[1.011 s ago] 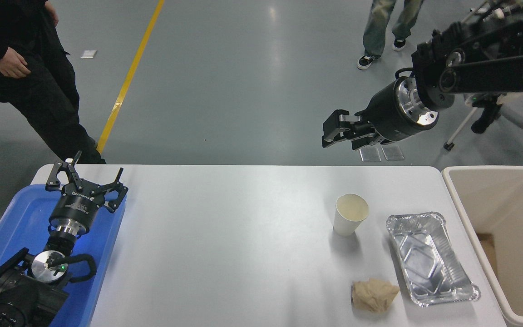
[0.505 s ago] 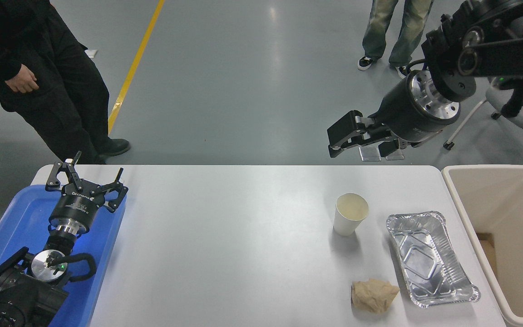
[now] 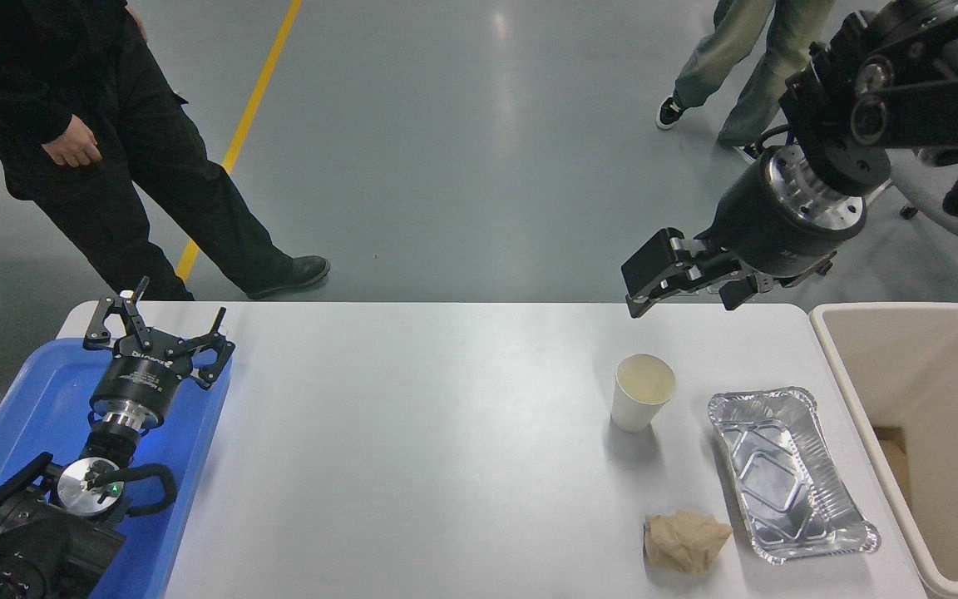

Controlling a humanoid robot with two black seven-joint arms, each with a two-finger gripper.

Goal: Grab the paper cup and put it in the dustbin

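From the head view, the paper cup stands upright on the white table, mouth up, cream inside showing, nothing touching it. Just to its right lies the foil tray, and nearer the camera, beside the tray's near left corner, sits a crumpled brown paper wad. Off the table's right edge is the dustbin, beige and open-topped, well apart from the cup with the tray in between. The right gripper hangs over the table's far edge, above and beyond the cup, clear of it, its fingers pointing left and down; whether they stand apart or together I cannot tell from this angle, though nothing is seen between them. Over at the lower left, the left gripper is parked above the blue tray, fingers splayed wide and holding nothing. On the floor beyond the table, one person in black stands at the top left and another person's legs show at the top right.
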